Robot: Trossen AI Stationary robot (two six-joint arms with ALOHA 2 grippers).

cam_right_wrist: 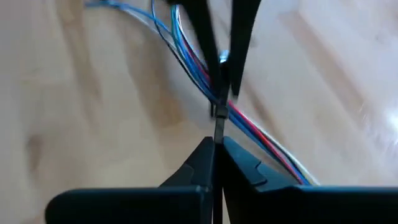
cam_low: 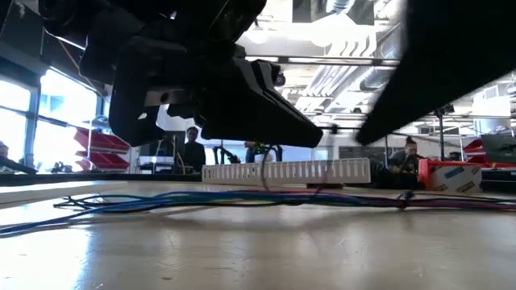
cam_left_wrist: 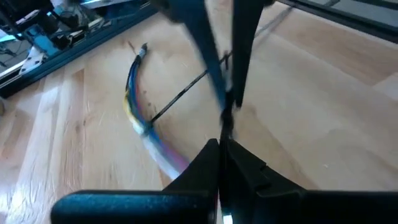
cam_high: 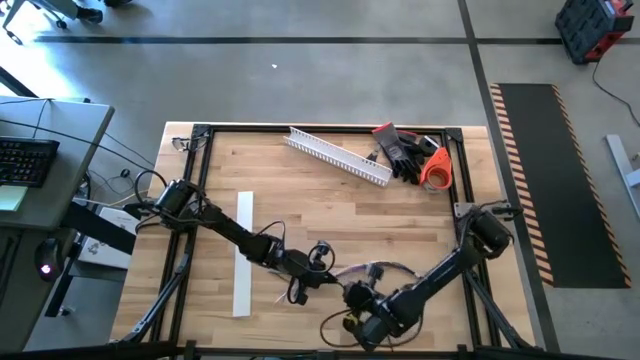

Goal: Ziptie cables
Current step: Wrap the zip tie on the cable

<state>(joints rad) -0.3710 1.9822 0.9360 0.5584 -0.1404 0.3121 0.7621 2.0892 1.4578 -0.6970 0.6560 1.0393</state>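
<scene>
The cables [cam_high: 385,268] are a bunch of thin blue, red and pale wires lying on the wooden table near its near edge, also seen in the low view [cam_low: 242,201], the left wrist view [cam_left_wrist: 138,99] and the right wrist view [cam_right_wrist: 261,134]. A thin dark ziptie [cam_right_wrist: 217,112] sits at the bundle. My left gripper [cam_left_wrist: 221,146] and my right gripper [cam_right_wrist: 217,144] face each other tip to tip over the bundle, both shut. In the high view the left gripper [cam_high: 322,278] comes from the table's left and the right gripper [cam_high: 352,296] from its right. My left gripper pinches a thin dark strip of the ziptie [cam_left_wrist: 225,121] between its two fingertips. The strip runs from them toward the other gripper's fingers [cam_left_wrist: 239,56]. Which part of the ziptie this is I cannot tell. My right gripper pinches the ziptie's thin tail [cam_right_wrist: 219,127] between its two fingertips, well above the bundle. The tail runs straight from the tips to the small dark head [cam_right_wrist: 214,109] in the air between the two grippers. The wires lie on the table.
A flat white strip [cam_high: 243,255] lies left of the grippers. A white slotted channel [cam_high: 338,155], dark gloves [cam_high: 405,150] and an orange roll [cam_high: 435,170] lie near the far edge. A black frame [cam_high: 200,135] borders the table. People show in the room beyond [cam_low: 193,149].
</scene>
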